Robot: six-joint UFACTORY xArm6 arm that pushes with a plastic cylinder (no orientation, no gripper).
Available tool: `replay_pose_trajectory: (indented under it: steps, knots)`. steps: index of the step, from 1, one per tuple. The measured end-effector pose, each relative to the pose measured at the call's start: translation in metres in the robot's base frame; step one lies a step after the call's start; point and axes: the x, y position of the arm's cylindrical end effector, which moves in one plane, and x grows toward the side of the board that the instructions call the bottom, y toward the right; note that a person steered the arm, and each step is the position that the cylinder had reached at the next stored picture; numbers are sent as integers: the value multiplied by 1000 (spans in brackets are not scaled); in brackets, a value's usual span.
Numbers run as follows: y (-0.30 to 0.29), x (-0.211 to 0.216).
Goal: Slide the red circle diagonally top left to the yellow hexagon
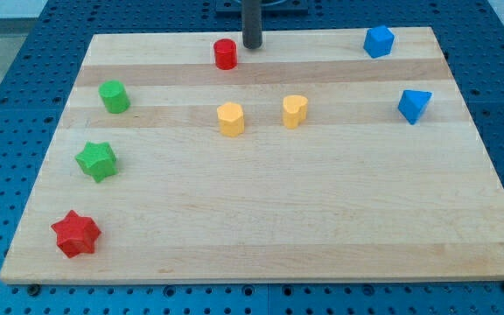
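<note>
Camera view: a wooden tabletop (261, 227) is seen, with the yellow hexagon (230, 118) taken as landmark. Far to its left and below, a red star (76, 233) is found; above it lie a green star (97, 161) and, higher, a green cylinder (114, 96). Just up from the hexagon the red circle (226, 54) is placed, apart from it, nothing lying between. My tip (252, 45) is set just beside the circle's right. No claw is fitted, so no claw state can be told. Right of the hexagon a yellow heart (295, 111) stands near; two blue blocks (379, 41) (414, 105) lie well beyond.
</note>
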Motion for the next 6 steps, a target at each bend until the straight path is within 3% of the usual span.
replay_pose_trajectory:
  steps: [2, 4, 5, 6]
  knots:
    - [-7, 15]
    - [-109, 15]
    - [-108, 15]
    - [-57, 17]
